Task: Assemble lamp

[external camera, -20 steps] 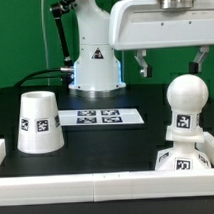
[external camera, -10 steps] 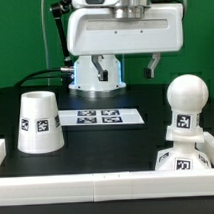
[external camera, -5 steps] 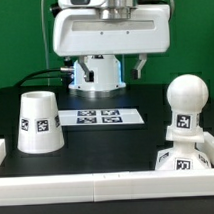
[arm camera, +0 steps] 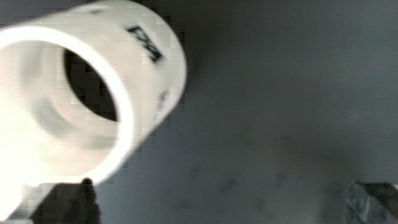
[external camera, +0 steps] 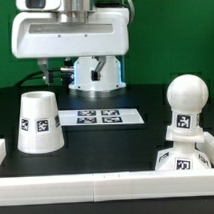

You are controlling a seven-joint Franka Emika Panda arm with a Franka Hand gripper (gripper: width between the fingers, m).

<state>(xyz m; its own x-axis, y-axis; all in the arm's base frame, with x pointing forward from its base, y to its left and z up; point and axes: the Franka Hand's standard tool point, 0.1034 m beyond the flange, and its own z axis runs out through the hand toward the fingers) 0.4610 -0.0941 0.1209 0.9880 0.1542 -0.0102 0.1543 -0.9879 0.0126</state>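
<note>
- Your gripper [external camera: 81,69] hangs above the table [external camera: 116,135] with its two dark fingers spread apart and nothing between them; one finger [external camera: 46,69] shows on the exterior view's left below the wide white hand body, the other [external camera: 117,65] nearer the middle.
- In the wrist view you see one dark fingertip [arm camera: 68,203] at one edge of the picture and the other [arm camera: 379,195] at the far corner, both blurred, with bare dark table [arm camera: 267,120] between them.
- The gripper sits above and a little behind the shade [external camera: 40,122], not touching it.
- The shade stands on the table on the exterior view's left, wide end down, narrow end up, with a square black-and-white marker facing the camera.
- In the wrist view the shade [arm camera: 89,100] fills much of the frame; you look down into its dark open top, and markers show along its outer wall.
- Just beside the shade, toward the middle of the exterior view, the marker board [external camera: 98,117] lies flat on the table.
- The robot's white pedestal [external camera: 97,73] stands behind the board.
- On the exterior view's right, well apart from the shade, the round bulb [external camera: 185,102] stands upright on the sloped base [external camera: 182,158], both carrying markers.
- A low white rail [external camera: 88,183] runs along the front edge of the table.
</note>
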